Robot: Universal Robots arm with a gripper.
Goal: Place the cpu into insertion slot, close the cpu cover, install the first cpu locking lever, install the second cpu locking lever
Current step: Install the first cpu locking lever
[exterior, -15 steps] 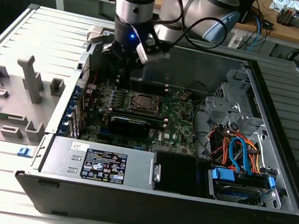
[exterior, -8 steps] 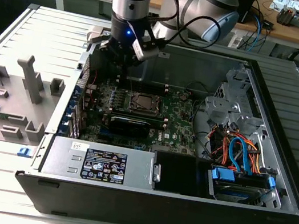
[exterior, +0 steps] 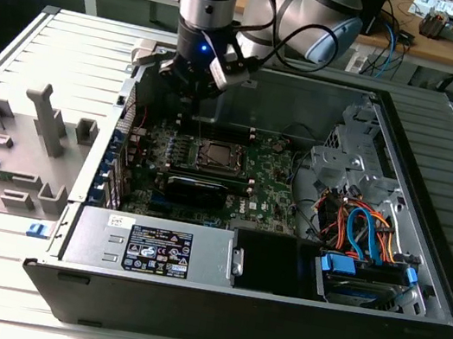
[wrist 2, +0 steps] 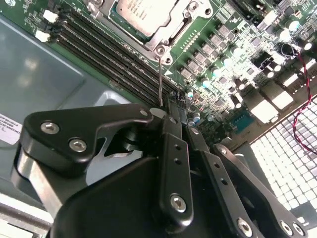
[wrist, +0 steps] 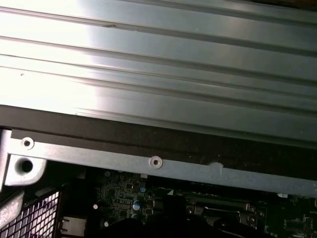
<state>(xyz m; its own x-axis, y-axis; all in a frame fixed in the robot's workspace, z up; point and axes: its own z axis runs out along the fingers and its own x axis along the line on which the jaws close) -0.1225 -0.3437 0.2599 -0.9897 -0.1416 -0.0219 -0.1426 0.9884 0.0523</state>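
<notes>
The cpu [wrist 2: 143,15] sits at the top centre of the second wrist view, a flat square chip with a pale silver-grey top. It lies inside the insertion slot [wrist 2: 166,37], and the cpu cover [wrist 2: 171,27], a thin silvery frame with a cut-out middle, lies flat around it. In the exterior view the same socket [exterior: 218,156] shows as a small dark square with a bright metal rim, a little above the middle of the frame on the green motherboard [exterior: 271,191].

From one corner of the socket a thin wire lever [wrist 2: 160,82] runs to the gripper [wrist 2: 173,101]. The black fingers [wrist 2: 174,148] stand pressed close together there with the rod's end at their tips, so the hand looks closed on the lever. In the exterior view the gripper [exterior: 187,103] hangs over the board at upper centre, just left of the socket.

The open computer case [exterior: 422,257] fills the middle of the exterior view. It holds the motherboard, a grey power supply [exterior: 151,246] along its lower edge, a drive cage with blue tabs [exterior: 364,277] at lower right, and orange and blue cables [exterior: 357,223] above that. Long black memory slots [wrist 2: 109,54] run beside the socket.

In the first wrist view the case's metal edge rail [wrist: 155,162] crosses the lower half, with ribbed grey sheet metal [wrist: 158,64] above it.
</notes>
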